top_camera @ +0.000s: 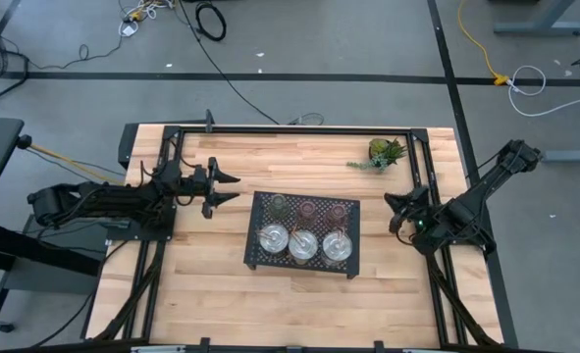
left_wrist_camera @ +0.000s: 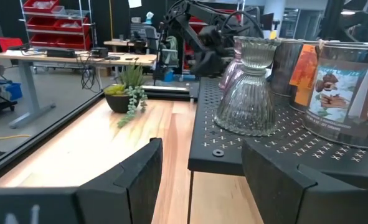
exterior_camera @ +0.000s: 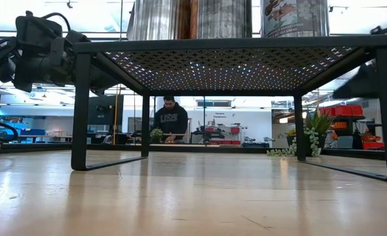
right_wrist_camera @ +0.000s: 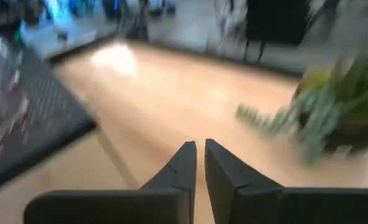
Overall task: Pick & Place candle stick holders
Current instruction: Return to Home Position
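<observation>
Six candle stick holders stand on the top of a black perforated tray (top_camera: pixel 257 257). Three shiny silver ones (top_camera: pixel 303 245) form the near row. An olive-green one (top_camera: pixel 279 204) and two pink ones (top_camera: pixel 322 209) form the far row. My left gripper (top_camera: pixel 226 188) is open and empty, just left of the tray's far left corner. In the left wrist view its fingers (left_wrist_camera: pixel 140 177) point at the tray edge, with a ribbed glass holder (left_wrist_camera: pixel 246 87) close ahead. My right gripper (top_camera: pixel 397 211) is shut and empty, right of the tray, above the bare table (right_wrist_camera: pixel 165 93).
A small green plant (top_camera: pixel 380 154) sits at the table's far right, close to my right gripper (right_wrist_camera: pixel 199 155). The tray stands raised on thin legs (exterior_camera: pixel 80 111). Bare wood lies near and left of the tray. A person (exterior_camera: pixel 170 118) is in the room beyond the table.
</observation>
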Robot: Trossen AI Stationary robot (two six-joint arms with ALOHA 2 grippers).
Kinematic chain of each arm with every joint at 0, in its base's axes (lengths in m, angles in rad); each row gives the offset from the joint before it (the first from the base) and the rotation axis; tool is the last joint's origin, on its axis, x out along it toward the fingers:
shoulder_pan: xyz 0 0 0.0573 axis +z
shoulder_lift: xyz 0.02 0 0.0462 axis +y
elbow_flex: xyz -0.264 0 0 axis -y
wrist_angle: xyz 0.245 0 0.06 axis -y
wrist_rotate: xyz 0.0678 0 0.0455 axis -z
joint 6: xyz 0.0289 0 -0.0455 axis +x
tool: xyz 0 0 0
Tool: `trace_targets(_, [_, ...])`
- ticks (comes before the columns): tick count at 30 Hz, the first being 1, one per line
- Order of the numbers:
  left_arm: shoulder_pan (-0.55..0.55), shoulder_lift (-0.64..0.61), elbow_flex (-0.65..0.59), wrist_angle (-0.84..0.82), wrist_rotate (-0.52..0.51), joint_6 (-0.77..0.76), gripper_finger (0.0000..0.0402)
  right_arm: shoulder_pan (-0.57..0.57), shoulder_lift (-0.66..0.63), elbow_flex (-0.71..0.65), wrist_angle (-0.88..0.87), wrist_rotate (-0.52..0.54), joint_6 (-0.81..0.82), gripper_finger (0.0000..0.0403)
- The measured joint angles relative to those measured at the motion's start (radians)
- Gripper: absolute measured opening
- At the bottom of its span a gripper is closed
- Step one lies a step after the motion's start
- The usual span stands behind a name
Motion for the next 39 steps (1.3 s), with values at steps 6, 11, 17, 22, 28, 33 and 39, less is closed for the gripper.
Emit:
trace_targets(6, [0.000, 0.000, 0.000, 0.000, 0.000, -0.003, 0.0222, 0.000, 0.000, 0.000, 0.063, -0.350, 0.005, 0.0032])
trace_targets(11, [-0.015, -0.085, 0.000, -0.026, -0.015, -0.002, 0.0222, -0.001, -0.015, -0.001, 0.105, -0.642, 0.005, 0.0032])
trace_targets(17, [-0.089, -0.331, 0.000, -0.090, -0.068, 0.000, 0.0222, -0.069, -0.163, -0.110, 0.295, -0.942, 0.003, 0.0032])
trace_targets(22, [-0.235, -0.607, 0.000, -0.105, -0.144, 0.004, 0.0222, -0.183, -0.246, -0.150, 0.611, -1.236, -0.003, 0.0032])
trace_targets(28, [-0.360, -0.902, 0.000, -0.105, -0.113, 0.005, 0.0222, -0.318, -0.425, -0.265, 0.931, -1.307, -0.196, 0.0032])
trace_targets(33, [-0.409, -0.967, 0.000, 0.015, -0.084, 0.005, 0.0222, -0.417, -0.551, -0.269, 0.938, -1.306, -0.205, 0.0032])
trace_targets(39, [-0.528, -0.973, 0.000, 0.077, -0.093, 0.005, 0.0222, -0.498, -0.591, -0.269, 0.962, -1.303, -0.201, 0.0032])
